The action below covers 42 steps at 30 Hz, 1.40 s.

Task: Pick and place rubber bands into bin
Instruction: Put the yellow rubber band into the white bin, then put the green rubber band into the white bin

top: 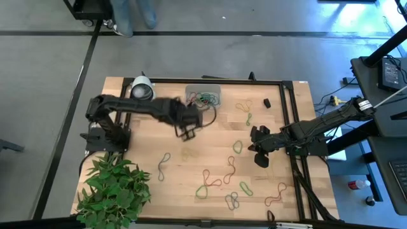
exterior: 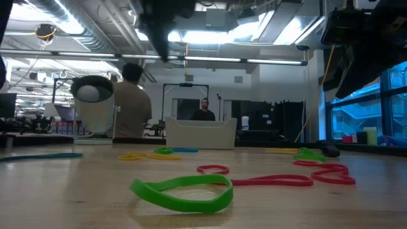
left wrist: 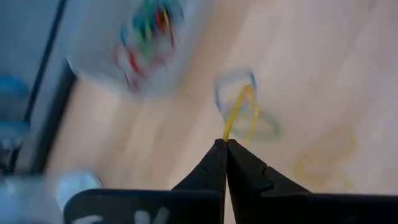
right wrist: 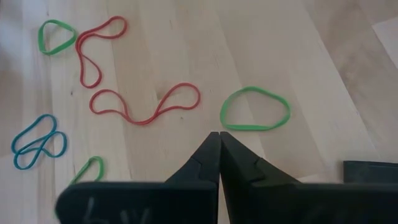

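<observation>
In the left wrist view my left gripper is shut on a yellow rubber band, above the table and a little nearer than the bin. The bin is clear plastic, stands at the far middle and holds several coloured bands. My left gripper is on the near side of it. Several green, red, blue and tan rubber bands lie flat on the wooden table. My right gripper hangs shut and empty over the right part, just short of a green band. My left gripper pinches the yellow band at one end of its loop between its two shut fingertips. The fingers slant steeply downward. The rest of the loop hangs free beyond the tips, clear of the table.
A white open-mouthed container stands at the far left next to the bin. A leafy green plant fills the near left corner. A small black object lies at the far right. A black frame rail borders the table. People stand in the room beyond.
</observation>
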{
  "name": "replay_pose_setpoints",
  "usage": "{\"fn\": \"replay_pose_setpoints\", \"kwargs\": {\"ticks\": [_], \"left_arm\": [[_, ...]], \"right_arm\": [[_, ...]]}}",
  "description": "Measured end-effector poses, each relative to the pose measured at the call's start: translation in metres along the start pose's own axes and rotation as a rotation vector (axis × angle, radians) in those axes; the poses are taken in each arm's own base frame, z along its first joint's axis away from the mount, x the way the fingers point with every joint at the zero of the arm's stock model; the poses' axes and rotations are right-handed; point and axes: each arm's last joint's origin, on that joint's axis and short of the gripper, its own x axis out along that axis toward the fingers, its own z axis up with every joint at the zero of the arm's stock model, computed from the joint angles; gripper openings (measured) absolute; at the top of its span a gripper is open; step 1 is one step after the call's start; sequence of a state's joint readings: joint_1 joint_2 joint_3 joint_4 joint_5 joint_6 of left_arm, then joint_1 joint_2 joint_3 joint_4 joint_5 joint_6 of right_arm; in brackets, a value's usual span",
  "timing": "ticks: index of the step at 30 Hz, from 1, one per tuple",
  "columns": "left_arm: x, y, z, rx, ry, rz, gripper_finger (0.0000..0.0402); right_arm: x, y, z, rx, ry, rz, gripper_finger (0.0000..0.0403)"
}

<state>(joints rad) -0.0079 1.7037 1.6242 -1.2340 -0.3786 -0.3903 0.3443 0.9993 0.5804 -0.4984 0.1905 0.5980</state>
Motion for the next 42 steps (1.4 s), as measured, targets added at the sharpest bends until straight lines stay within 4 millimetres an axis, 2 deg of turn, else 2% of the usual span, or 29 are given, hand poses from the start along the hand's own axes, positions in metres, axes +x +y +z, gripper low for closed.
{"fn": "replay_pose_setpoints", "kwargs": {"ticks": [5,10,14,19,25,31,37,42], "left_arm": [[0.011,0.038,0.035,0.051,-0.172,-0.019,0.0001],[0.031,0.077,0.060,0.083,-0.289,-0.021,0.0001],[0.059,0.102,0.074,0.103,-0.307,-0.020,0.0001],[0.103,0.126,0.079,0.124,-0.237,-0.015,0.0001],[0.159,0.140,0.076,0.095,-0.113,-0.023,0.0001],[0.197,0.140,0.071,0.077,-0.029,-0.056,0.0006],[0.211,0.135,0.067,0.032,0.012,-0.101,0.0051],[0.211,0.134,0.067,0.031,0.016,-0.115,0.0107]], "right_arm": [[0.000,0.000,0.001,0.028,-0.016,-0.003,0.0010],[0.000,-0.002,0.003,0.111,-0.068,-0.072,0.0010],[0.000,-0.003,0.003,0.162,-0.101,-0.111,0.0010],[0.000,-0.005,0.005,0.221,-0.135,-0.149,0.0010],[0.001,-0.012,0.009,0.295,-0.155,-0.175,0.0010],[0.001,-0.018,0.012,0.353,-0.166,-0.199,0.0010],[0.002,-0.022,0.014,0.369,-0.171,-0.215,0.0010],[0.002,-0.024,0.015,0.351,-0.170,-0.223,0.0010]]}}
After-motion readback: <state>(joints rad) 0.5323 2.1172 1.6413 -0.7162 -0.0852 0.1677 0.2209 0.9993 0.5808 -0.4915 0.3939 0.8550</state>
